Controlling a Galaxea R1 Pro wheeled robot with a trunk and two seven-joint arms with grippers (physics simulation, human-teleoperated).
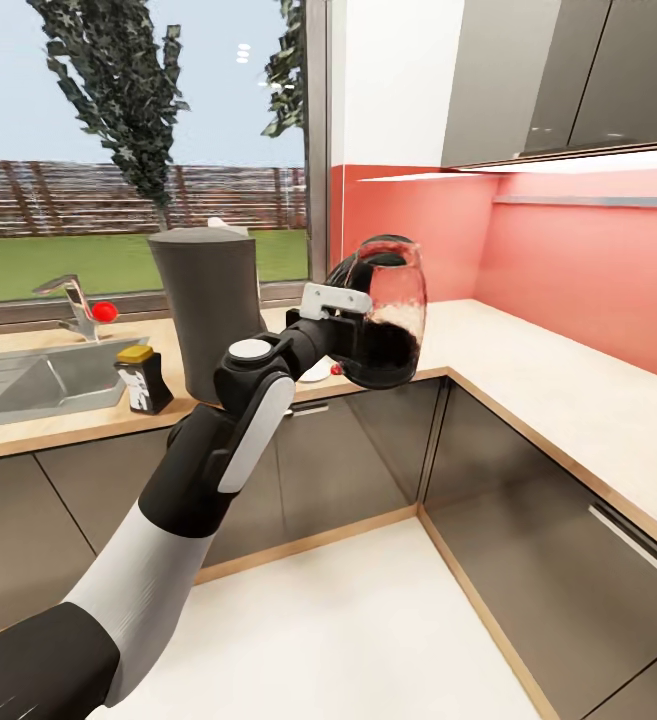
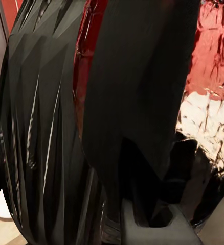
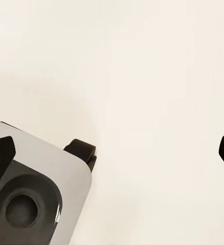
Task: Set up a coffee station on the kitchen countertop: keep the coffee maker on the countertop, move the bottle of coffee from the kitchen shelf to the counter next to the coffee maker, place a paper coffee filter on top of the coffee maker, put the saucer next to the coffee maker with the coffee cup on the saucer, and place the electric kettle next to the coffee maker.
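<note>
In the head view, the left tool (image 1: pixel 353 312) is holding the dark, glassy, rounded electric kettle (image 1: pixel 388 315) by its loop handle, carrying it in the air above the front edge of the pale beige wood-look desk (image 1: pixel 528 350), just right of the tall charcoal-grey coffee maker (image 1: pixel 208 310). The small dark bottle of coffee (image 1: pixel 144 380) with its yellow lid is standing on the desk to the maker's left, near the steel sink (image 1: pixel 28 380). A sliver of small white saucer (image 1: pixel 315 374) is peeking out behind the arm. To do this well, the kettle probably wants lowering upright onto bare desk beside the maker, clear of that saucer, before the grip is released.

In the left wrist view, a dark finger (image 2: pixel 127 102) is lying against the kettle's reflective body (image 2: pixel 214 102); the grip is looking firm.

In the right wrist view, the right tool's dark fingertips (image 3: pixel 81 150) are standing wide apart, holding nothing, over the pale floor (image 3: pixel 142 76).

A red backsplash (image 1: pixel 568 260), grey wall cabinets and a garden window are framing the corner.
</note>
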